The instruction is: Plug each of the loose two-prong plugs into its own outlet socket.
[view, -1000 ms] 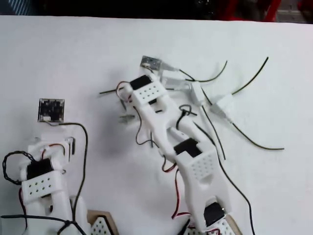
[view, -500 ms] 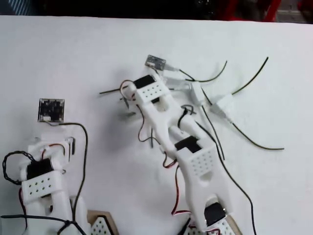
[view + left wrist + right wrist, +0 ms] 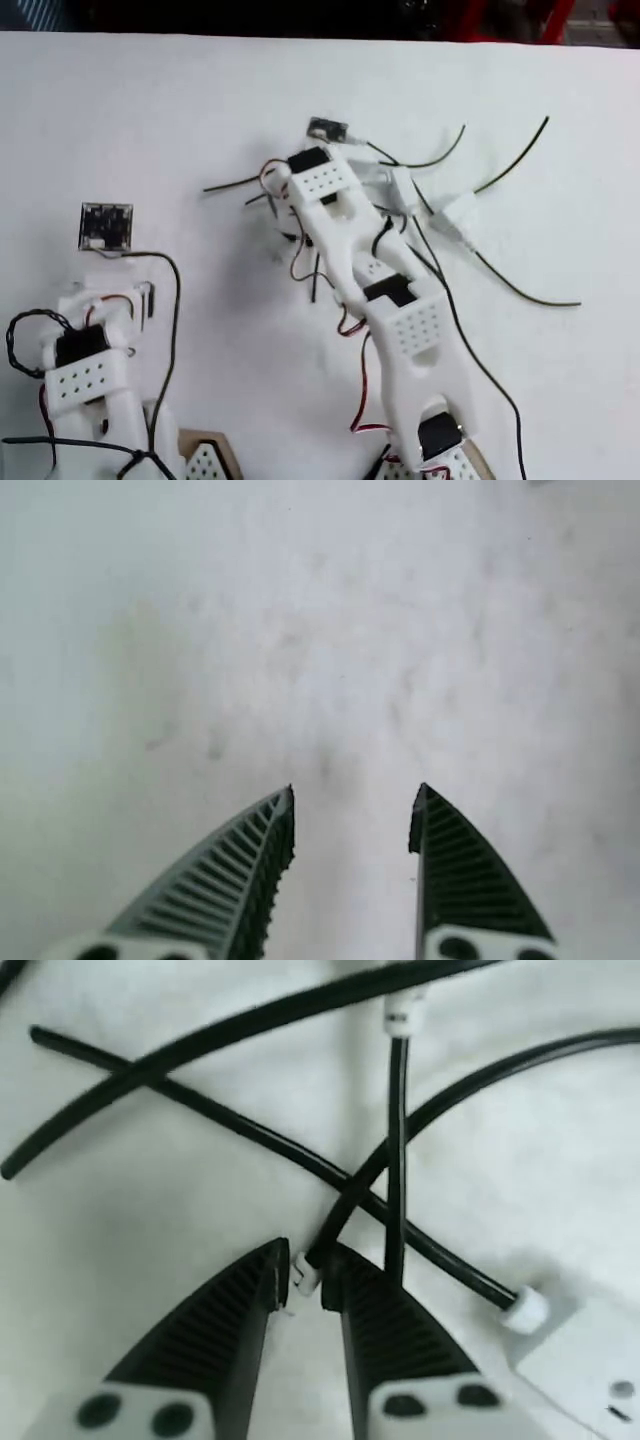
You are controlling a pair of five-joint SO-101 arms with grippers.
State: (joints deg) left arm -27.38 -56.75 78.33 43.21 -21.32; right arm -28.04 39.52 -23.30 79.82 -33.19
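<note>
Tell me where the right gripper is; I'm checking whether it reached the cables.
Mid-table in the high view, left of the white sockets; the right gripper pinches a small white plug among crossing black cables.

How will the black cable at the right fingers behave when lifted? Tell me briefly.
Probably floppy: the thin cable curves loosely across the table. Likely light, trailing behind its small white plug. It may snag, since it crosses other cables.

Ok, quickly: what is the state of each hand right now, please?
Left hand: open, holding nothing.
Right hand: closed on a small white plug.
</note>
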